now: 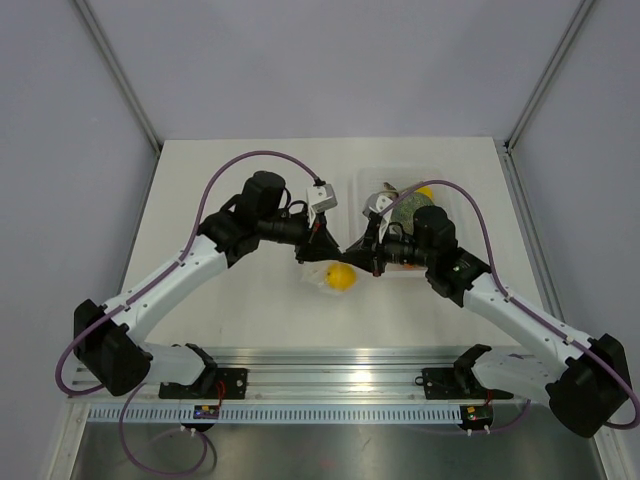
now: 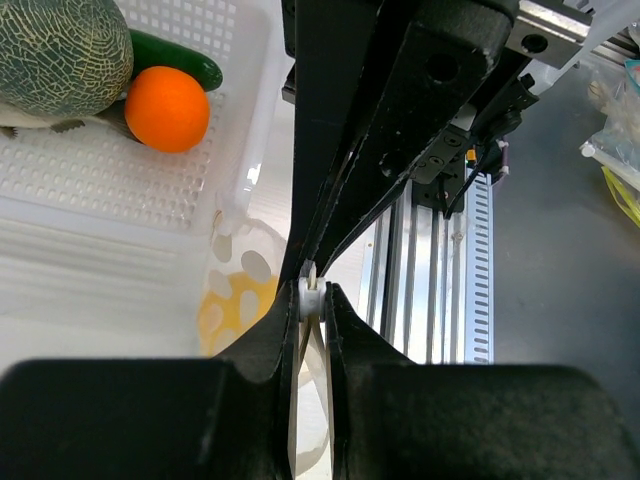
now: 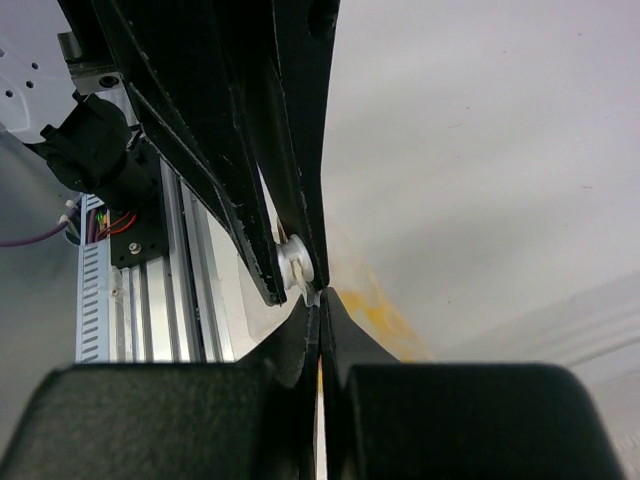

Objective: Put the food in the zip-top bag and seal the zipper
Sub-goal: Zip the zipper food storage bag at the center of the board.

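Note:
The yellow food (image 1: 341, 277) lies inside the clear zip-top bag (image 1: 318, 275) at mid-table, just below where both grippers meet. My left gripper (image 2: 312, 295) is shut on the small white slider of the zipper (image 2: 310, 298) at the bag's mouth; the food (image 2: 235, 310) shows yellow through the bag (image 2: 240, 262) to its left. My right gripper (image 3: 320, 298) is shut on the bag's mouth edge right beside that slider (image 3: 292, 262), with yellow showing behind the plastic (image 3: 375, 300). In the top view the left gripper (image 1: 322, 243) and the right gripper (image 1: 357, 250) nearly touch.
A clear rigid tray (image 1: 372, 185) stands just right of the bag, holding a netted melon (image 2: 60, 50), an orange (image 2: 167, 108) and a green vegetable (image 2: 185, 62). The aluminium base rail (image 1: 330, 380) runs along the near edge.

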Robot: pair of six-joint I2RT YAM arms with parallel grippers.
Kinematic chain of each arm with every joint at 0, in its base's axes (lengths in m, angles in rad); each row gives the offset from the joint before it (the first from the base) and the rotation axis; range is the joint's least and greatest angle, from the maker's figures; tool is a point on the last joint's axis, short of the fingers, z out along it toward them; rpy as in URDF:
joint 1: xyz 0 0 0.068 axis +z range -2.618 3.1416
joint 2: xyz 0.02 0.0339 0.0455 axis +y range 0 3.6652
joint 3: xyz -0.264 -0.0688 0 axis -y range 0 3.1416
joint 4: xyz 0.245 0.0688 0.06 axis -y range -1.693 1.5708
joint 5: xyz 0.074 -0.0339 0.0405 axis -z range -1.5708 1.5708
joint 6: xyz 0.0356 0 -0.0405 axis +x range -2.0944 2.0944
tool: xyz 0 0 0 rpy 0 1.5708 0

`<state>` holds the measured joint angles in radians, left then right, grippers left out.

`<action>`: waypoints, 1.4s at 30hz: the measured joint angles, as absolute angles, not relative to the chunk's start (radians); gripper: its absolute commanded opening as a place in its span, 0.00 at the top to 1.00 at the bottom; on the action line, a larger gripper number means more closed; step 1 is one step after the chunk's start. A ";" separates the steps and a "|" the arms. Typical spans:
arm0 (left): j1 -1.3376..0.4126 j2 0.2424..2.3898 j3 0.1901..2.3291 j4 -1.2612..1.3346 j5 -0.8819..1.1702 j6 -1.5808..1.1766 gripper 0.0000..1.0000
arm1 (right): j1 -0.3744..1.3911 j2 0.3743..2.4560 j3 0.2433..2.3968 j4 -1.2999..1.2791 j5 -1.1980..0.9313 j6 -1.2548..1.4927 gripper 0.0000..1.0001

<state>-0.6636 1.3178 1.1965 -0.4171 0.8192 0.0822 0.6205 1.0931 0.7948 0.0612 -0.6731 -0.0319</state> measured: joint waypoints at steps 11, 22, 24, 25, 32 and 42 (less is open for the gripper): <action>-0.648 1.341 1.196 -0.450 0.828 0.078 0.79 | 0.601 1.058 0.779 0.093 -0.648 -0.018 1.00; -0.648 1.323 1.197 -0.466 0.806 0.028 0.49 | 0.599 1.093 0.797 0.093 -0.653 -0.017 1.00; -0.648 1.300 1.197 -0.452 0.789 0.023 0.49 | 0.599 1.093 0.799 0.096 -0.653 -0.017 1.00; -0.648 1.289 1.197 -0.446 0.782 0.021 0.51 | 0.599 1.093 0.800 0.098 -0.653 -0.017 1.00; -0.648 1.278 1.197 -0.419 0.774 -0.022 0.56 | 0.599 1.096 0.807 0.105 -0.654 -0.017 1.00; -0.651 1.280 1.197 -0.393 0.762 -0.047 0.60 | 0.599 1.112 0.815 0.107 -0.657 -0.017 1.00</action>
